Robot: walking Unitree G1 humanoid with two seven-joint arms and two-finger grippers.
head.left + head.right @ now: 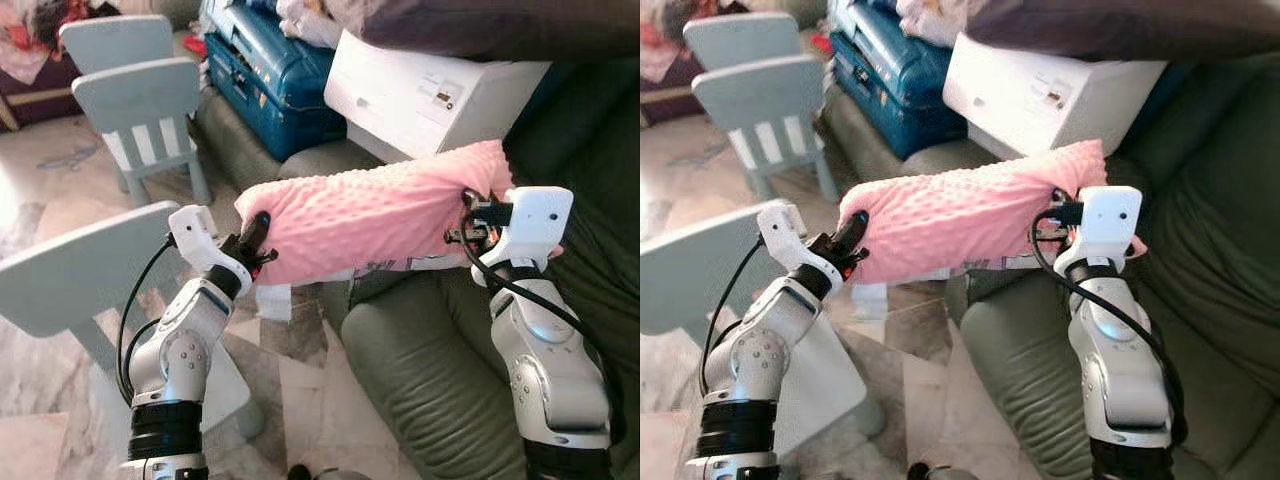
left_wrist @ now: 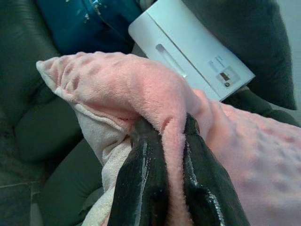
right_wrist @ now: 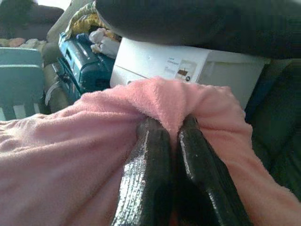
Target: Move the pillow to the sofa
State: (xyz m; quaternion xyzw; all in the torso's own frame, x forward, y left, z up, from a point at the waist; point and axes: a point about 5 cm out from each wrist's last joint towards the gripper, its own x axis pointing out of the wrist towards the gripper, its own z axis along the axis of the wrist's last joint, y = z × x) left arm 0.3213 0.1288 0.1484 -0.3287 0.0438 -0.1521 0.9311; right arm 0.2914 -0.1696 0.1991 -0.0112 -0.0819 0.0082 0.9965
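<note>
— Both grippers, left gripper (image 1: 258, 232) and right gripper (image 1: 468, 222), are clamped on opposite ends of the pink pillow (image 1: 370, 215), slung between them above the sofa (image 1: 440, 360).

— How does it handle?

— Probably light, soft, saggy; pinched fabric could slip, so the ends suit best.

Two silver jointed arms, white wrist housings, looping black cables; left hand (image 1: 256, 238) and right hand (image 1: 1052, 228) have glossy black fingers (image 2: 141, 183).

The dark green sofa (image 1: 430, 370) carries a white box (image 1: 420, 95) and a blue suitcase (image 1: 270, 70). Pale blue chairs (image 1: 135, 95) stand on the marble floor (image 1: 40, 190).
</note>
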